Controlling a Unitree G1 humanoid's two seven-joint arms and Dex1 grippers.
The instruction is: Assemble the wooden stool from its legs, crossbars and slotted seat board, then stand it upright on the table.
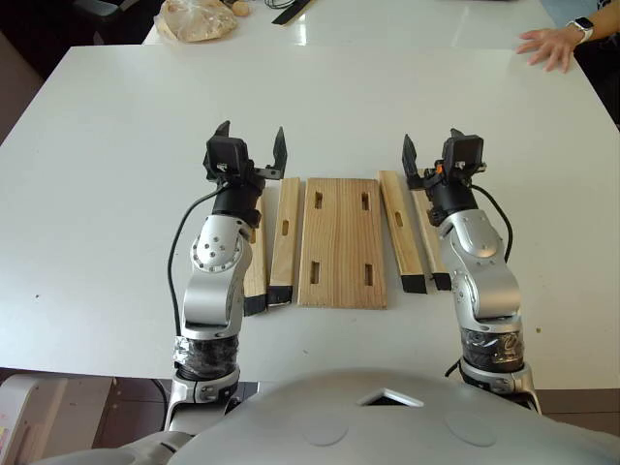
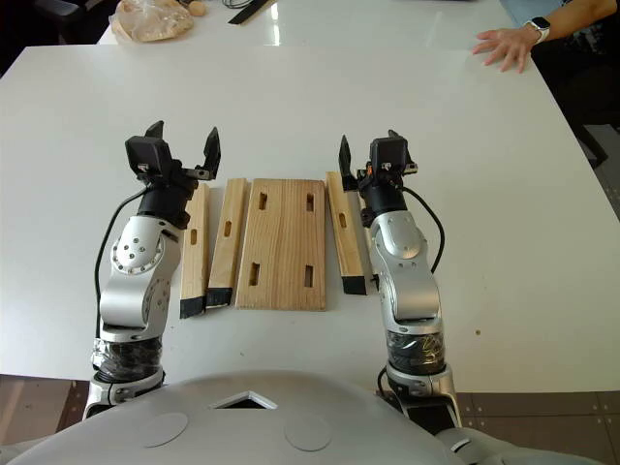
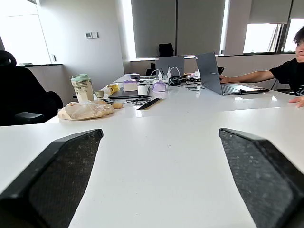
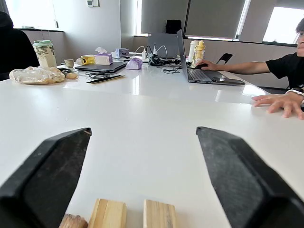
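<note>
The slotted seat board (image 1: 341, 242) lies flat in the middle of the white table (image 1: 116, 194). Two wooden legs with dark near ends lie to its left (image 1: 285, 237), one partly under my left arm. Two more legs (image 1: 401, 231) lie to its right, the outer one partly under my right arm. My left gripper (image 1: 252, 145) is open just past the far ends of the left pair, with nothing between its fingers (image 3: 52, 175). Over the far ends of the right pair (image 4: 108, 214), my right gripper (image 1: 432, 155) is open and holds nothing.
A clear bag (image 1: 199, 17) lies at the table's far left edge. A person's hand (image 1: 550, 44) rests on the far right corner. Laptops (image 3: 213, 76), a cup and cables sit on the table beyond.
</note>
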